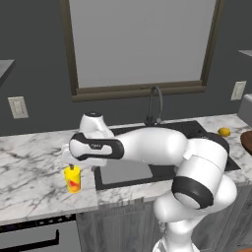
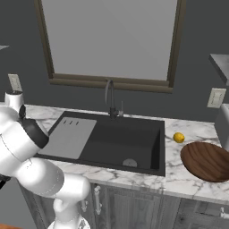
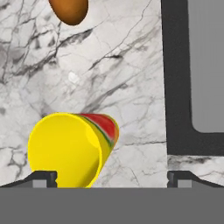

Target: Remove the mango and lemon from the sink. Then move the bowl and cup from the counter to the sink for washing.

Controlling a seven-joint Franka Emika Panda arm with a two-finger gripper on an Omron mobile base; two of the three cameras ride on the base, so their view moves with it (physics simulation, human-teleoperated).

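Observation:
The yellow cup (image 1: 73, 180) with a red mark stands on the white marble counter (image 1: 29, 162) left of the black sink (image 2: 112, 141). My gripper (image 1: 73, 167) hangs open just above it. From the hand, the cup (image 3: 70, 148) sits low between the fingertips (image 3: 43, 179), close to the left one, and nothing is gripped. The brownish mango (image 3: 68, 11) lies on the counter (image 3: 131, 65) beyond the cup. The lemon (image 2: 179, 137) rests on the counter right of the sink, beside the wide wooden bowl (image 2: 206, 161). The lemon (image 1: 224, 131) also shows far right.
A dark arched faucet (image 2: 109, 100) rises behind the sink, and the grey drainboard (image 2: 69, 136) fills its left part. My arm reaches across the sink front in the left base view. Wall outlets (image 1: 18, 107) (image 2: 217, 97) sit on the dark wall. The window is behind.

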